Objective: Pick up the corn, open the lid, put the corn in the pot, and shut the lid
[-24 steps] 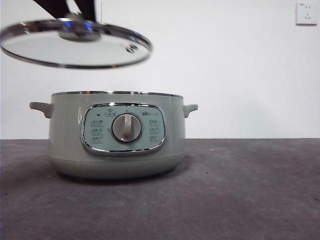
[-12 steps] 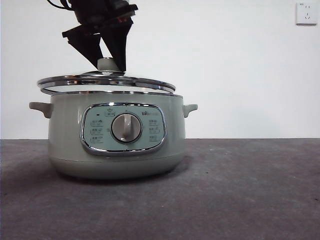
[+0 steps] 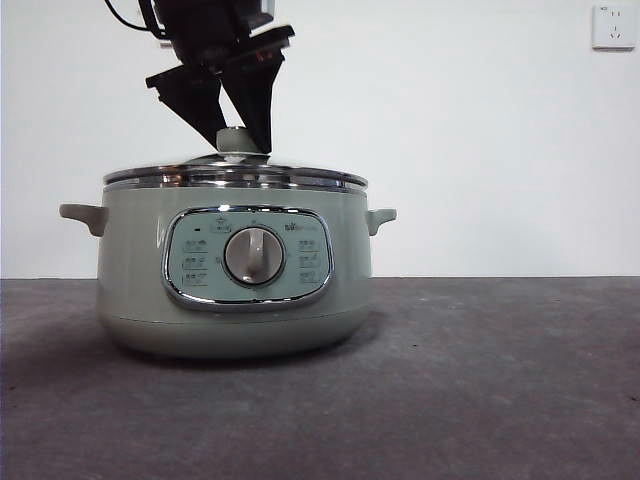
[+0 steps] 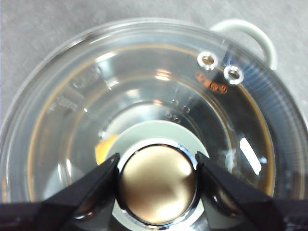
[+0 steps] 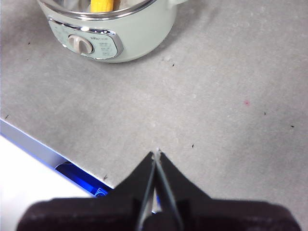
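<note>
The pale green pot stands left of centre on the grey table. The glass lid lies flat on the pot's rim. My left gripper reaches down from above and is shut on the lid's knob. In the left wrist view the jaws press both sides of the knob's metal cap. A bit of the yellow corn shows through the glass lid, inside the pot. My right gripper is shut and holds nothing, hovering over bare table well away from the pot, where the corn shows.
A white wall with a socket is behind the pot. The table's near edge with a blue strip lies below the right gripper. A side handle sticks out from the pot.
The lid came down from high and tilted at the left, moved over the pot, and now rests level on its rim. The left gripper descended with it.
</note>
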